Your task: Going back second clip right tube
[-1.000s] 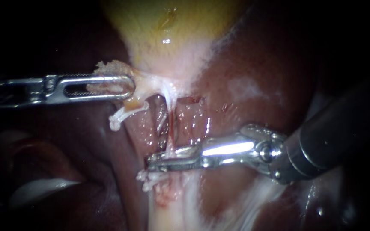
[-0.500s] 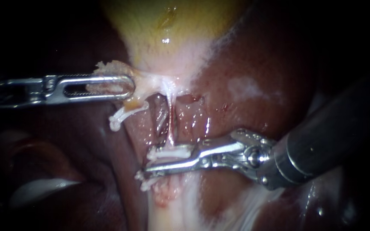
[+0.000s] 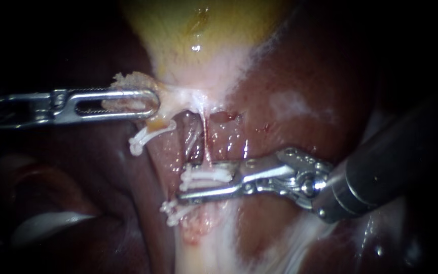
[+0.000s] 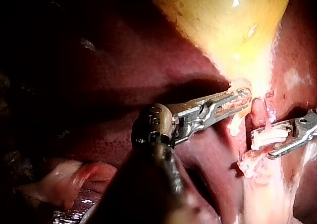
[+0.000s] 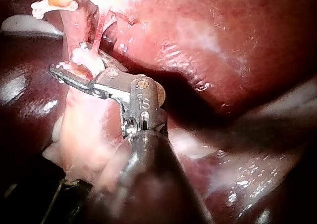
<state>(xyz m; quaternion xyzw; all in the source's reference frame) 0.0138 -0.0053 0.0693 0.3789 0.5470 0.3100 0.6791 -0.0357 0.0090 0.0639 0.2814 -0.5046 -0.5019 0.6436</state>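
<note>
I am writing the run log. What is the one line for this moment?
left instrument: shut on tissue | right instrument: open around clip | clip: on tube

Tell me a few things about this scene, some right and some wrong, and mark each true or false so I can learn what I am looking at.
1. The yellowish gallbladder lies above both instruments in the endoscope view. True.
2. The left instrument has its jaws open and empty. False: they are shut on the gallbladder, at its lower end.
3. A white clip sits between the open jaws of the right instrument. True.
4. That is the only clip in sight. False: two more clips lie just below those jaws, and a fourth clip lies nearer the left instrument.
</note>
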